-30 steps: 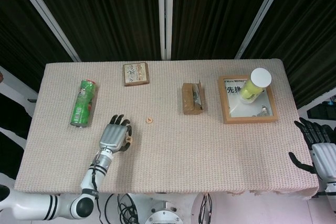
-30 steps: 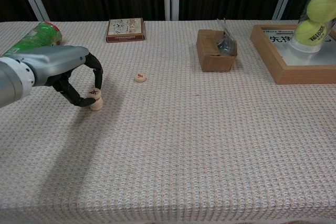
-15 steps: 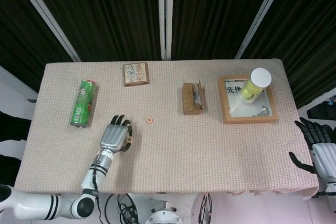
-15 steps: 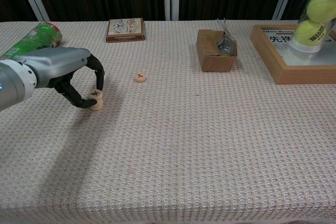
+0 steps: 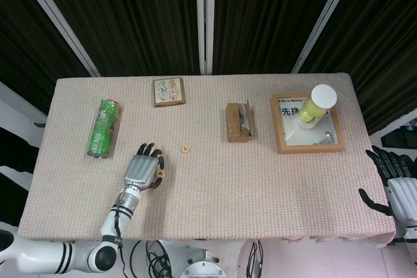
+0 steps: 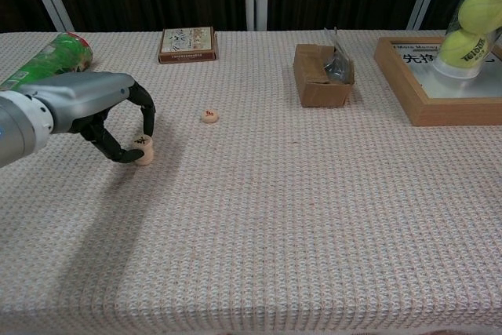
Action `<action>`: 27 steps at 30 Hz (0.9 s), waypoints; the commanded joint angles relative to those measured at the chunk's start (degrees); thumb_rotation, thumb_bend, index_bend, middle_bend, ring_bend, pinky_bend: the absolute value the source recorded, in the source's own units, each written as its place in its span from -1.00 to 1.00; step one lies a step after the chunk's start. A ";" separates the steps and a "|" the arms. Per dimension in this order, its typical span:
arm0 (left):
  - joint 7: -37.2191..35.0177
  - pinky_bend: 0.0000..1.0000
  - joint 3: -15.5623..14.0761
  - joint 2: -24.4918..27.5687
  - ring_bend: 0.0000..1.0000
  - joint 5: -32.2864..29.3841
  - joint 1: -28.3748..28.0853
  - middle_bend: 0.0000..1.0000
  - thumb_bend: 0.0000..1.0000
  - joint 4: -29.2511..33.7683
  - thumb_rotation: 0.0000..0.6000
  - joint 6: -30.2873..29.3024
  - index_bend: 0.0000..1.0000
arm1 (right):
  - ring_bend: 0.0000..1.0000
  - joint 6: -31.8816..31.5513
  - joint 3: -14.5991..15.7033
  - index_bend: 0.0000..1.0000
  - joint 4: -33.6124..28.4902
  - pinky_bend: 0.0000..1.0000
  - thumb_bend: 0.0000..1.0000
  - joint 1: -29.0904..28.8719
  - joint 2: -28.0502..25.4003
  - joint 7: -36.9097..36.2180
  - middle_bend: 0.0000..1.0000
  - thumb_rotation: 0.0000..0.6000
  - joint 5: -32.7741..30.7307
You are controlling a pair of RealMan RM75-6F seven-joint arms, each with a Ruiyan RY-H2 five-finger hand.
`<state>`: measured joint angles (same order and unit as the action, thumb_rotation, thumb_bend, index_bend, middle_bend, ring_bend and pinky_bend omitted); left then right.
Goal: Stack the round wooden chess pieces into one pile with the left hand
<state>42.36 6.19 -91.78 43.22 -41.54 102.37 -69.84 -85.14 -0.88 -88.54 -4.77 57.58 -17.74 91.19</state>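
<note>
The left hand [image 6: 110, 115] pinches the top wooden chess piece [image 6: 143, 147] of a small stack on the table [image 6: 314, 194]; another piece [image 6: 209, 116] lies nearby. The right hand [image 5: 394, 183] hangs open, holding nothing.

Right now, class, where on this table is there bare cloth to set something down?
The whole near half is bare, from the left hand and its chess-piece pile rightwards. The far edge is crowded: green can, small box, cardboard box, wooden tray.
</note>
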 commanded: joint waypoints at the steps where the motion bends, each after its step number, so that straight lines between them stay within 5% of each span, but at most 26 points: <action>1: -0.05 -1.00 -0.06 0.04 -1.00 -0.04 0.05 -0.61 -0.40 -0.08 1.00 0.10 -0.10 | -1.00 0.05 -0.02 -1.00 0.01 -1.00 -0.44 -0.03 0.00 0.02 -1.00 1.00 -0.02; 16: -0.41 -1.00 -0.33 0.50 -1.00 0.93 0.54 -0.63 -0.40 0.65 1.00 -0.16 -0.23 | -1.00 0.28 -0.04 -1.00 0.05 -1.00 -0.44 -0.12 0.19 0.47 -1.00 1.00 -0.12; 27: 1.27 -1.00 2.33 3.32 -1.00 3.13 -0.15 -0.63 -0.40 8.53 1.00 -3.47 -0.26 | -1.00 0.96 -0.13 -1.00 -0.06 -1.00 -0.44 -0.36 0.32 1.05 -1.00 1.00 -0.60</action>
<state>43.15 7.75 -88.89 46.16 -41.28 110.18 -72.81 -84.18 -1.01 -88.59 -5.12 57.90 -16.69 90.60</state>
